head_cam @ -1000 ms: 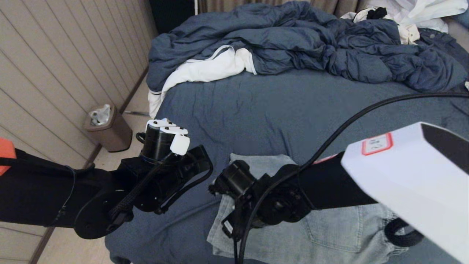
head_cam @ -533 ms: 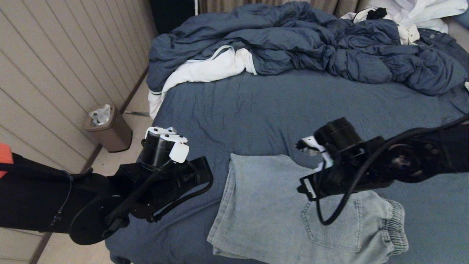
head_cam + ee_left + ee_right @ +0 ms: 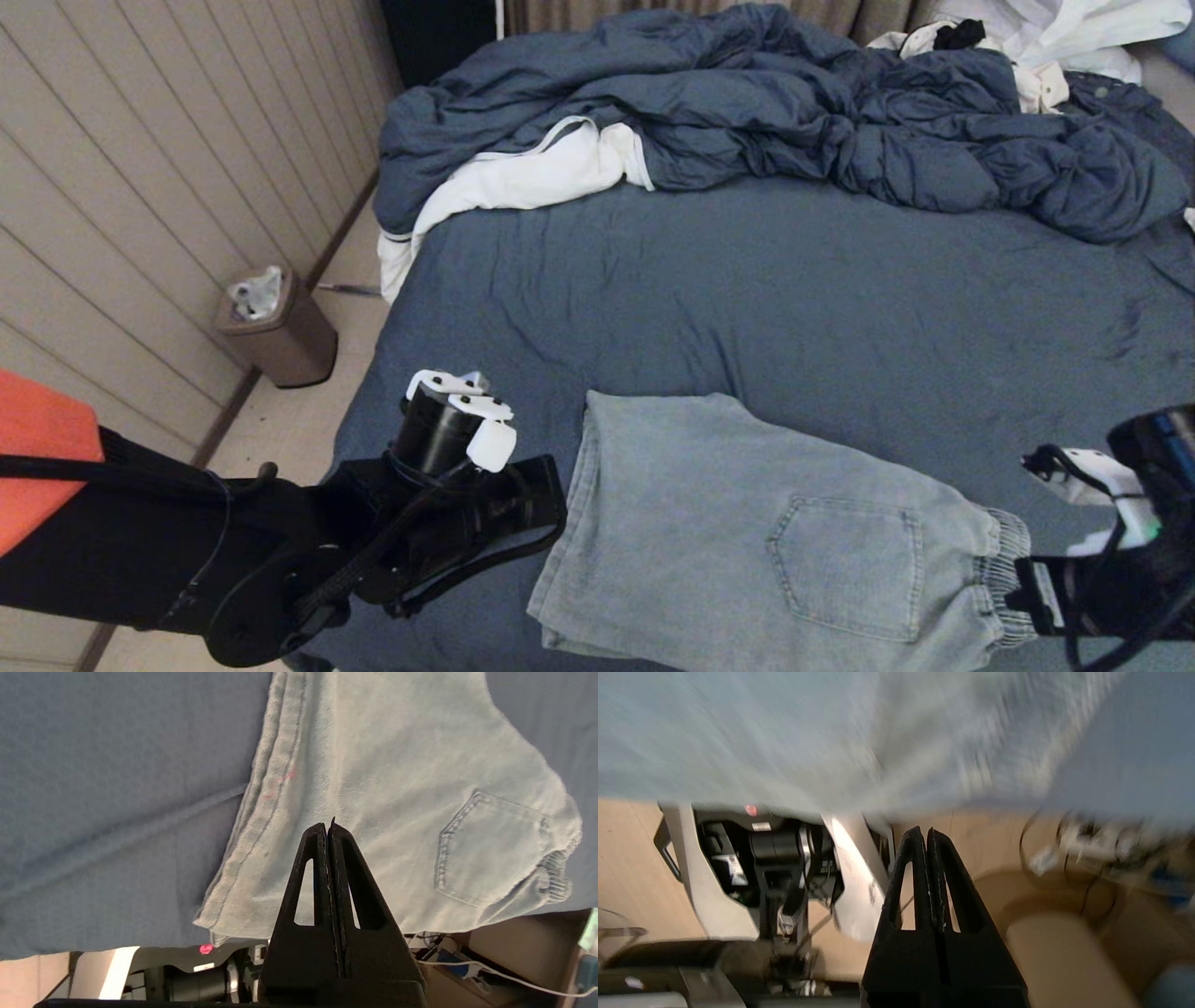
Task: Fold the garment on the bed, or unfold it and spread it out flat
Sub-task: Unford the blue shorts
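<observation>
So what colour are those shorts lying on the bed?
The shorts are a pale, washed denim blue, lighter than the dark slate-blue bed. The head view shows it best.

My view, non-task items | rumpled dark blue duvet [image 3: 794,121], far side | white cloth with dark trim [image 3: 523,182], beside it | brown waste bin [image 3: 277,327], floor by panelled wall [image 3: 140,187]

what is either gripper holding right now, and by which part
Nothing. The left gripper and right gripper are both shut on nothing; the shorts lie free on the bed.

Left gripper [image 3: 328,828] and right gripper [image 3: 924,833] both low near the body, jaws pressed together, empty.
</observation>
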Robot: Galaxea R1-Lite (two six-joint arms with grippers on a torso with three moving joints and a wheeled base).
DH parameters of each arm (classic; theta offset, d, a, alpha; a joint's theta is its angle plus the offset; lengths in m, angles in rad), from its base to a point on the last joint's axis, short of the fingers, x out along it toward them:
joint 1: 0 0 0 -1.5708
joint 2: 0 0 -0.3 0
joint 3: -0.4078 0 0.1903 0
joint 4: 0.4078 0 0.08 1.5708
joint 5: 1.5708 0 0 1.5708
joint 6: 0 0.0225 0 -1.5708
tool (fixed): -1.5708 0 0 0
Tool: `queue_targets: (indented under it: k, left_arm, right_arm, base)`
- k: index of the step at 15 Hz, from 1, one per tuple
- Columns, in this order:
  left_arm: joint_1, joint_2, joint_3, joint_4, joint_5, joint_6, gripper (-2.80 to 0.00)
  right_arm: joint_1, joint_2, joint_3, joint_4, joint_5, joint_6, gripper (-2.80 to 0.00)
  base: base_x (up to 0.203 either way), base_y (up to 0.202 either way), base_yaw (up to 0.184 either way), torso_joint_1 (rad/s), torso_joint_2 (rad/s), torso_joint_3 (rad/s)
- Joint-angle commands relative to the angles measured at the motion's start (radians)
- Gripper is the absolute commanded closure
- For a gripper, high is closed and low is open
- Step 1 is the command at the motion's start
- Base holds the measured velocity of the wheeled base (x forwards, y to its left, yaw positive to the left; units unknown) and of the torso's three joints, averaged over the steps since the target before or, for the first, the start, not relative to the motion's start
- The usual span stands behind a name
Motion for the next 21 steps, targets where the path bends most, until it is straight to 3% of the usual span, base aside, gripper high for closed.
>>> queue_targets:
  k: [1,4,7,8,15,21]
  left_arm:
    - [-0.03,0.038,0.013,0.004,0.002,-0.003,0.0]
    - [-0.079,0.109,0.019,-0.009,0.004,-0.005,0.0]
    - [-0.084,0.096,0.021,-0.01,0.005,-0.005,0.0]
    - [-0.084,0.096,0.021,-0.01,0.005,-0.005,0.0]
    - [-0.084,0.095,0.017,-0.012,0.013,-0.005,0.0]
    - [-0.084,0.107,0.017,-0.013,0.016,-0.005,0.0]
  right_arm:
    - [-0.111,-0.093,0.111,-0.003,0.005,-0.007,0.0]
    - [-0.24,-0.075,0.168,-0.021,0.009,-0.062,0.0]
    - [-0.362,0.031,0.18,-0.128,0.034,-0.124,0.0]
    - [-0.394,0.07,0.183,-0.167,0.039,-0.159,-2.8]
    - [-0.42,0.28,0.175,-0.361,0.077,-0.225,-2.8]
    - [-0.327,0.33,0.135,-0.384,0.12,-0.198,-2.8]
  base:
    - [0.0,0.0,0.0,0.0,0.0,0.0]
    - [0.0,0.0,0.0,0.0,0.0,0.0]
    - [0.0,0.0,0.0,0.0,0.0,0.0]
    - [0.0,0.0,0.0,0.0,0.0,0.0]
    - [0.0,0.0,0.0,0.0,0.0,0.0]
    - [0.0,0.0,0.0,0.0,0.0,0.0]
